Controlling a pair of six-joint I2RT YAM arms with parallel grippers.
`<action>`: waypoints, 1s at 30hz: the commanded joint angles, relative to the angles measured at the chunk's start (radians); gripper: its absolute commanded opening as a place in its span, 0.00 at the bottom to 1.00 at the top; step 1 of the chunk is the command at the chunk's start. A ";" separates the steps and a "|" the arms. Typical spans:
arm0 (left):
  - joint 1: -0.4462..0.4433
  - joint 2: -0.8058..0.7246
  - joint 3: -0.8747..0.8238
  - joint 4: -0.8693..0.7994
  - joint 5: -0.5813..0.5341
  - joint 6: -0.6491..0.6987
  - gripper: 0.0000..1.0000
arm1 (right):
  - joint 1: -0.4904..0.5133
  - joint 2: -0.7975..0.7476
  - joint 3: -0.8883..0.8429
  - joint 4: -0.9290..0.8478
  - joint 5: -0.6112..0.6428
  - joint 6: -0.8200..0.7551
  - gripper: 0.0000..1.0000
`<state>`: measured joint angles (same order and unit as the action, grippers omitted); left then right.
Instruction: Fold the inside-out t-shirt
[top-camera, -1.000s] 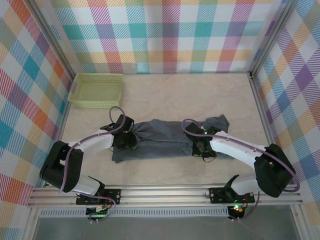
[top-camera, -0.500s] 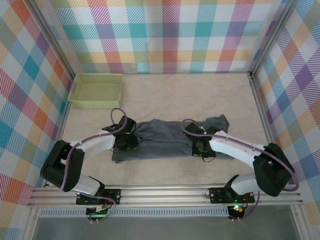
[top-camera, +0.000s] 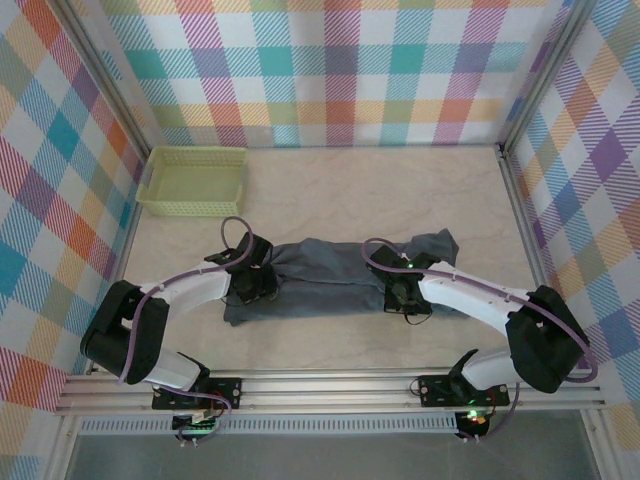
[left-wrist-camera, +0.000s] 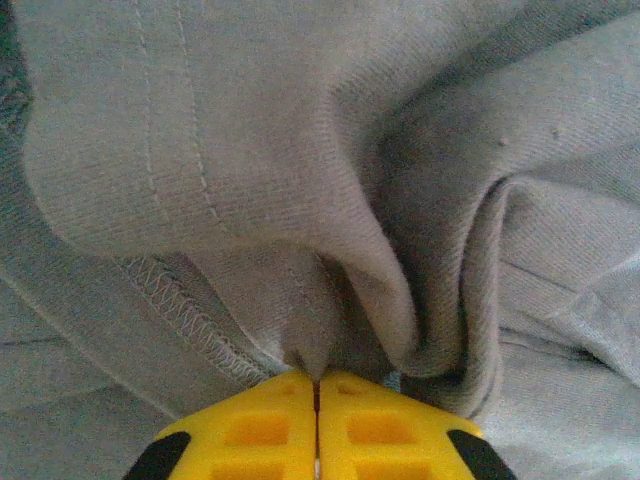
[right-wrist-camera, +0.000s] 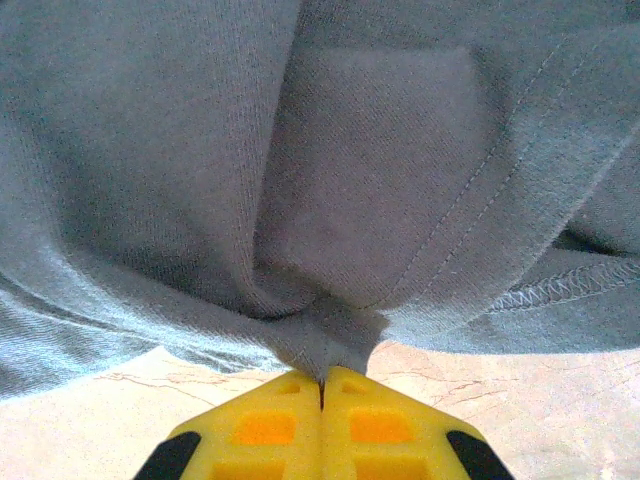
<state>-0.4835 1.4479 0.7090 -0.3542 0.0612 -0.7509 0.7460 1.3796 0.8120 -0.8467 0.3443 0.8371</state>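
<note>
Both ends of the inside-out t-shirt (top-camera: 330, 283) pinched
At its 9 o'clock the left gripper (left-wrist-camera: 318, 382), at 3 o'clock the right gripper (right-wrist-camera: 322, 380), each clamped on cloth, likely for an even lift.

I saw a pale yellow-green plastic mesh basket (top-camera: 190, 207) standing in the far left corner of the pale, marble-patterned bench (top-camera: 400, 190), right beside the multicoloured plaid cloth walls (top-camera: 340, 70).

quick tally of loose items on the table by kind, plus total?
T-shirt: 1
Basket: 1
Total: 2
</note>
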 joint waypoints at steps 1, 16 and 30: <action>-0.010 -0.033 0.002 0.004 -0.012 -0.004 0.06 | 0.004 0.007 0.022 -0.010 0.017 -0.006 0.00; 0.199 -0.113 0.266 -0.183 -0.087 0.146 0.00 | -0.186 -0.026 0.346 -0.044 0.137 -0.323 0.00; 0.404 0.239 0.610 -0.182 -0.047 0.212 0.00 | -0.341 0.471 0.980 0.009 0.155 -0.742 0.00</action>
<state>-0.1051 1.6432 1.2705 -0.5064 -0.0002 -0.5724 0.4053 1.8008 1.7016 -0.8307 0.4698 0.2028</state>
